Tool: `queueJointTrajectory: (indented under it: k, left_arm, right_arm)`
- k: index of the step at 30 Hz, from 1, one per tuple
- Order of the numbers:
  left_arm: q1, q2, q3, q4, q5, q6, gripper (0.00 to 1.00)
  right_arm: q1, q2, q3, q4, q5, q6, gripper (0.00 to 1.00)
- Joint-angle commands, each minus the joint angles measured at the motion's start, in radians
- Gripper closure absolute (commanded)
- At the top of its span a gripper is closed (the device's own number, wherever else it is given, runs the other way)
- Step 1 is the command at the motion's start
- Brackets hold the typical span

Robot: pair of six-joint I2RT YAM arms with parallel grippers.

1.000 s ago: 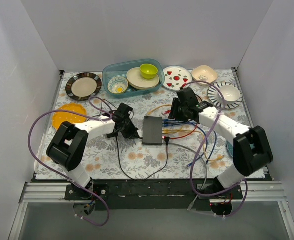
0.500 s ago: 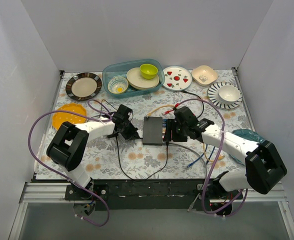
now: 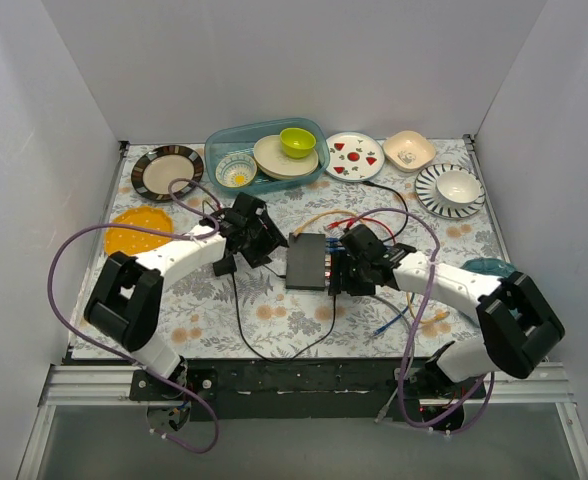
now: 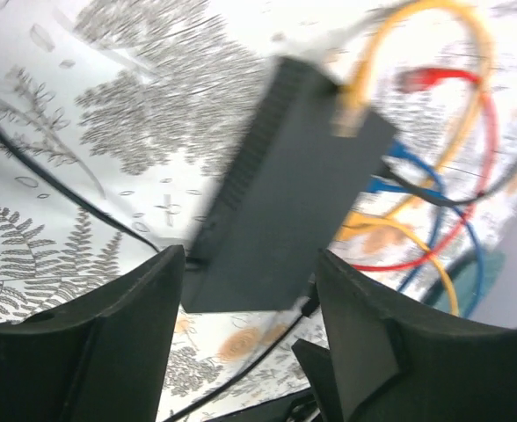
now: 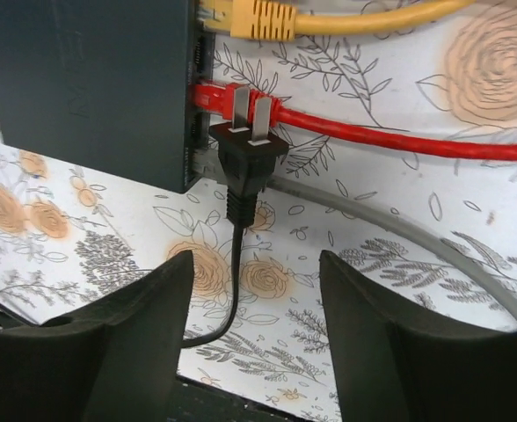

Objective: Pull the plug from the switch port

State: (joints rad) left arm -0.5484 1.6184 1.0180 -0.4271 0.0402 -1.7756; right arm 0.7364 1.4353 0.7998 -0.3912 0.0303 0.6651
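Note:
The switch (image 3: pixel 304 262) lies flat in the middle of the floral mat, its socket edge facing right. It shows in the left wrist view as a blurred switch (image 4: pixel 285 193) and in the right wrist view as a switch (image 5: pixel 91 79) at top left. A red plug (image 5: pixel 207 95) sits in a port, and a yellow plug (image 5: pixel 258 18) lies at the port edge. A black two-prong plug (image 5: pixel 245 163) rests loose on the mat, prongs bare. My right gripper (image 3: pixel 336 270) (image 5: pixel 257 264) is open just right of the ports. My left gripper (image 3: pixel 269 240) (image 4: pixel 250 259) is open over the switch's left end.
A small black adapter block (image 3: pixel 223 266) on a cord lies left of the switch. Red, blue, yellow and grey cables (image 3: pixel 394 300) tangle on the right. A teal bin (image 3: pixel 264 155) of dishes, plates (image 3: pixel 167 172) and bowls (image 3: pixel 452 188) line the back.
My right arm has moved back towards me, down to the switch's port edge, its jaws spreading wider. My left gripper has opened and moved up, away from the adapter block.

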Motion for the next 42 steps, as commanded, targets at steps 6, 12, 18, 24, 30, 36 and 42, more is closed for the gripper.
queueJointTrajectory:
  k: [6,12,18,24,30,36,42]
  left_arm:
    - [-0.161,-0.218,-0.002,0.116,-0.011,0.149,0.42]
    - [-0.399,-0.082,0.028,0.099,-0.127,0.142,0.48]
    - [-0.49,0.05,0.068,0.102,-0.163,0.156,0.48]
    - [-0.51,0.173,0.119,0.073,-0.207,0.13,0.48]
    - [-0.527,0.255,0.151,0.077,-0.211,0.122,0.56]
    - [-0.539,0.265,0.151,0.071,-0.226,0.116,1.0]
    - [-0.544,0.114,0.152,-0.019,-0.275,0.11,1.0]
  right_arm:
    - [-0.003,-0.269,0.096,-0.193,0.261,0.077,0.2]
    - [-0.051,-0.387,0.142,-0.253,0.307,0.103,0.18]
    - [-0.058,-0.472,0.139,-0.285,0.309,0.106,0.18]
    - [-0.058,-0.524,0.101,-0.313,0.293,0.111,0.18]
    - [-0.058,-0.569,0.065,-0.342,0.293,0.111,0.18]
    - [-0.06,-0.592,0.03,-0.339,0.286,0.113,0.2]
    - [-0.058,-0.589,0.029,-0.318,0.28,0.107,0.2]
